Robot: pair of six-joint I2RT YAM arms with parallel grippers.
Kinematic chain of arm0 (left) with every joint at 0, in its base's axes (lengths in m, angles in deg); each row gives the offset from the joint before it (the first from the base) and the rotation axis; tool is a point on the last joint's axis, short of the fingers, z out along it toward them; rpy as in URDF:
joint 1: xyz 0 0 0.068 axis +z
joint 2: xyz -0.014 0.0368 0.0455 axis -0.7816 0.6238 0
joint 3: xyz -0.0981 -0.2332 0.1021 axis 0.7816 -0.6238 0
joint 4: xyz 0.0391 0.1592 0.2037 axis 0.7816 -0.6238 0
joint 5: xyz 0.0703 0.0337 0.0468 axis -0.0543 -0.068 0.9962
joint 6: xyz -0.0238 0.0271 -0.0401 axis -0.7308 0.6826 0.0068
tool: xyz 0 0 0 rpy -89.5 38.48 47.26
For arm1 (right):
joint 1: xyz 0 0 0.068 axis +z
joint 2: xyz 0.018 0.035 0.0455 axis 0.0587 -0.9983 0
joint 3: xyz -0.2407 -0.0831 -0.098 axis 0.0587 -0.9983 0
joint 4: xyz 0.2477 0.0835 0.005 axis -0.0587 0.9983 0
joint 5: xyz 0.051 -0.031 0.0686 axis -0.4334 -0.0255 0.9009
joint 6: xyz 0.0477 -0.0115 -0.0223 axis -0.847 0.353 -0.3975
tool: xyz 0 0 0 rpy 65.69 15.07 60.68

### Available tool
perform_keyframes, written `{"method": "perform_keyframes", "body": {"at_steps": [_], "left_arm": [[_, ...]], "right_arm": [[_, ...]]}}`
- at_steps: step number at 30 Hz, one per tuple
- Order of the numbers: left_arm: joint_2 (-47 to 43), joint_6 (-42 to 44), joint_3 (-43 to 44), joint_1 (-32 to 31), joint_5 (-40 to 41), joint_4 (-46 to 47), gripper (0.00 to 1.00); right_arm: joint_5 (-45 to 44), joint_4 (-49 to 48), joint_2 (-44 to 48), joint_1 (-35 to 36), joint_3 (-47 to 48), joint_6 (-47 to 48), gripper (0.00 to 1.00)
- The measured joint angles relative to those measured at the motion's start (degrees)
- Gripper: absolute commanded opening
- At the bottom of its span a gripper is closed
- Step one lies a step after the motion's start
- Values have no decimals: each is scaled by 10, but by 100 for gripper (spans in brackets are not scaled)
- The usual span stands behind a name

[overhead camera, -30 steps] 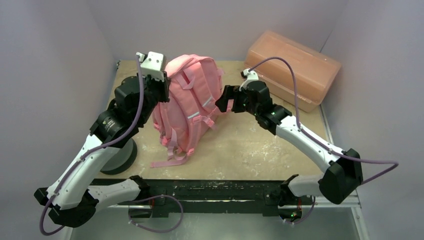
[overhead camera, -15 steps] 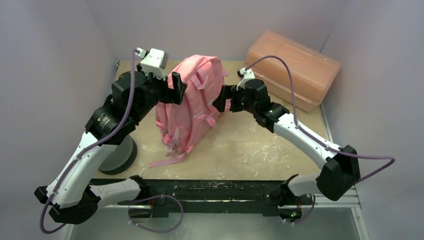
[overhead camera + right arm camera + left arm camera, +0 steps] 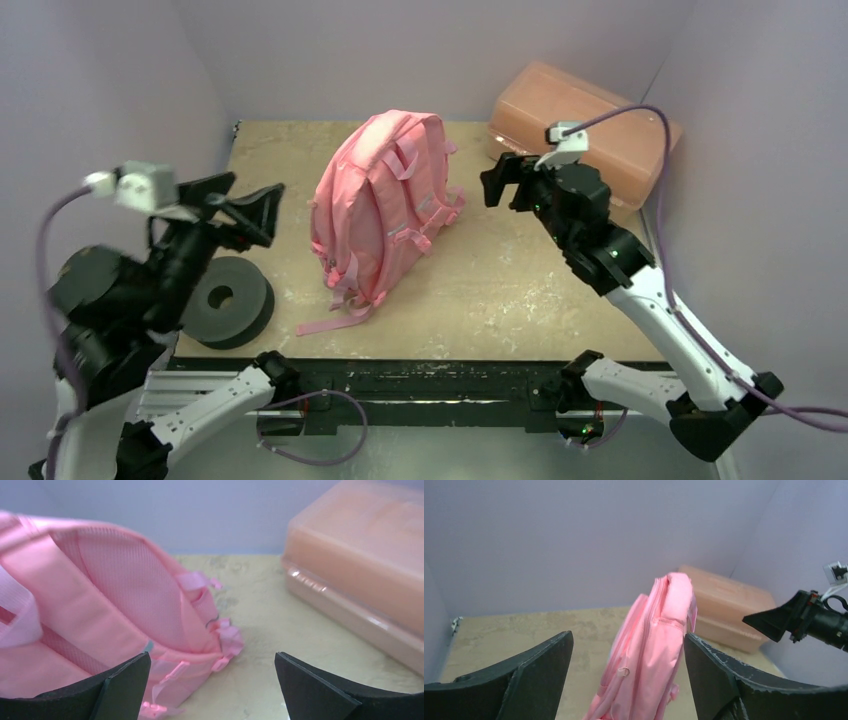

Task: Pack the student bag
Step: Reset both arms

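I see the student bag [image 3: 380, 200] all pink w/ grey-white strips, plastic box [image 3: 600, 115] orange-pink, table [image 3: 500, 290] beige w/ white specks, ring [image 3: 252, 302] dark grey.

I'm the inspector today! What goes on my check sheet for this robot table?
Surface: tan table, scuffed with whitish marks.
Job's things: pink student bag stands mid-table, straps showing, nothing gripping it.
Clutter: dark grey ring at the left edge; orange-pink plastic box at the back right.
Grippers: left gripper open, left of the bag; right gripper open, right of it; both empty.
Cables: purple cable loops over the right arm; another runs along the left arm.
Surroundings: plain lilac walls.
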Motion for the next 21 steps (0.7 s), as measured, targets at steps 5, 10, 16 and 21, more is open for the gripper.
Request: {"method": "perform_keyframes", "body": {"at_steps": [5,10,16,21], "left_arm": [[-117,26,-15,0,23,74,97],[-131,42,-8,1,23,106,98],[-125,50,-9,1,23,102,98],[-125,50,-13,1,25,99,98]], "right_arm": [[-78,14,76,0,45,24,99],[-126,14,154,0,53,42,99],[-162,4,223,0,55,57,99],[-172,-14,246,0,50,69,99]]}}
